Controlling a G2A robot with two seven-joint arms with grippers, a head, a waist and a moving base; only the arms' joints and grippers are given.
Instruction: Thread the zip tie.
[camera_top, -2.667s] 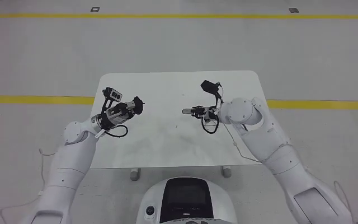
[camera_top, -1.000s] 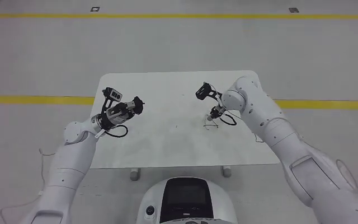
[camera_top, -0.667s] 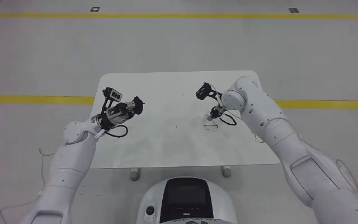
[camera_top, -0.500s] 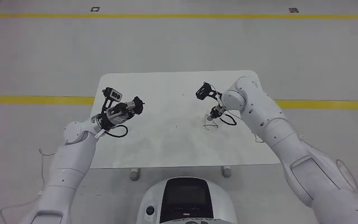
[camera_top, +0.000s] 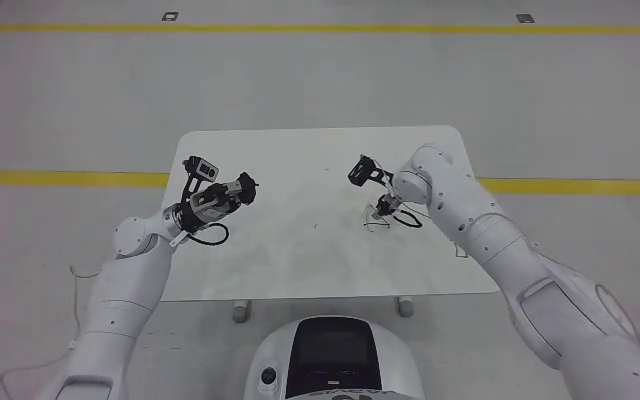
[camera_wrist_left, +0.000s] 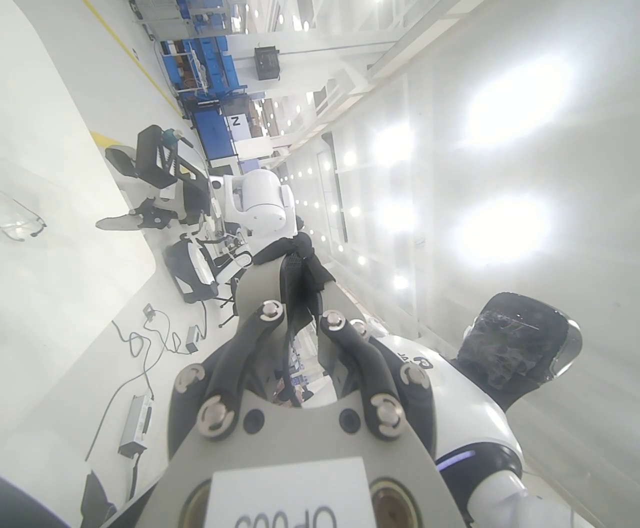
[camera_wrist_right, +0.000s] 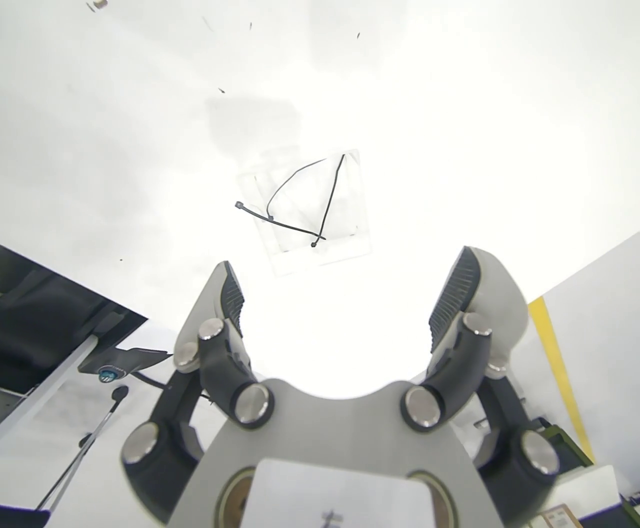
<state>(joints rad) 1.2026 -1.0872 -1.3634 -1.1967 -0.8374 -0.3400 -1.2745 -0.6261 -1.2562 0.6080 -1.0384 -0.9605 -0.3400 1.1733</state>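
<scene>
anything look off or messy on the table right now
The black zip ties lie crossed over each other on a clear sheet, one bent in a curve instead of straight. The open right gripper hangs above them. Small dark specks dot the table.

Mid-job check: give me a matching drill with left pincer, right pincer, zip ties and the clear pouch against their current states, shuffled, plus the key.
Things:
1. left pincer
2. right pincer
3. zip ties
4. clear pouch

States:
A. see-through, lying flat on the white table
B. open, poised above the pouch
C. shut, held up well apart from the pouch
D. black, crossing each other at the pouch

Pairs: 1-C, 2-B, 3-D, 4-A.
</scene>
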